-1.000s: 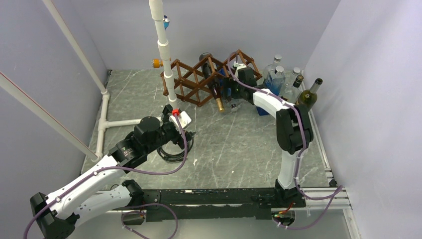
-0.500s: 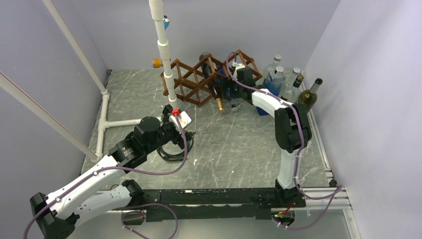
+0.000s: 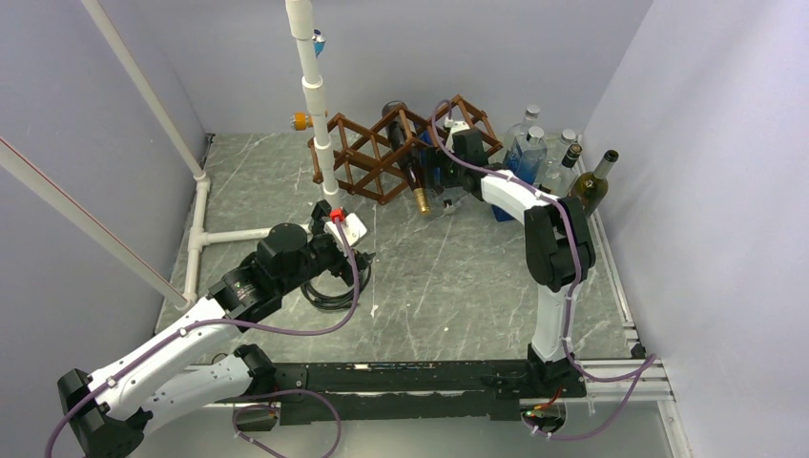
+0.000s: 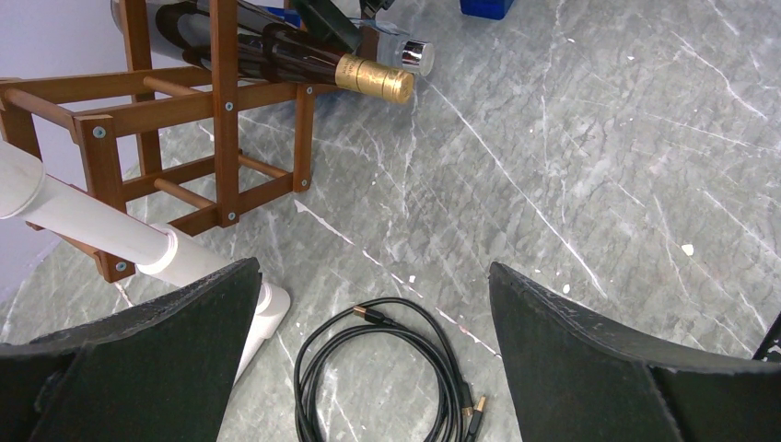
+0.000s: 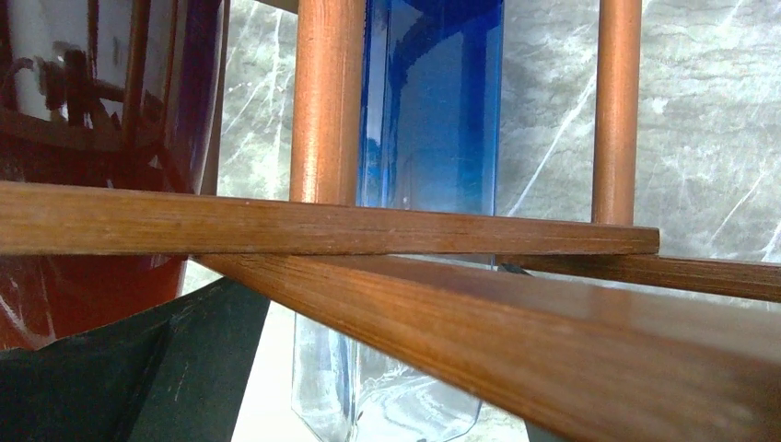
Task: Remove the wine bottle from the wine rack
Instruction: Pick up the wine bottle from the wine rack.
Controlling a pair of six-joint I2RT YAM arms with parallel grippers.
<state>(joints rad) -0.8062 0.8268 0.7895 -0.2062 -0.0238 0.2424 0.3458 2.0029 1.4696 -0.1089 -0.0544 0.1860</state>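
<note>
The dark brown wooden wine rack [image 3: 367,157] stands at the back of the table. A dark wine bottle [image 3: 405,167] with a gold foil neck lies in it, neck pointing forward; it also shows in the left wrist view [image 4: 295,63]. My right gripper [image 3: 441,179] reaches into the rack's right side. In the right wrist view it [image 5: 396,368] stands open around a clear blue bottle [image 5: 433,110], behind the rack's slats [image 5: 322,216]; its right finger is hidden by a slat. My left gripper [image 4: 373,269] is open and empty, in front of the rack [image 4: 226,110].
A white PVC pipe frame [image 3: 315,95] stands left of the rack, its foot close to my left gripper [image 4: 92,216]. Several bottles [image 3: 549,157] stand at the back right. A coiled black cable [image 4: 387,378] lies under my left gripper. A silver-capped bottle [image 4: 405,55] lies beside the gold neck.
My right arm has shifted slightly left, further in at the rack. The left arm has not moved.
</note>
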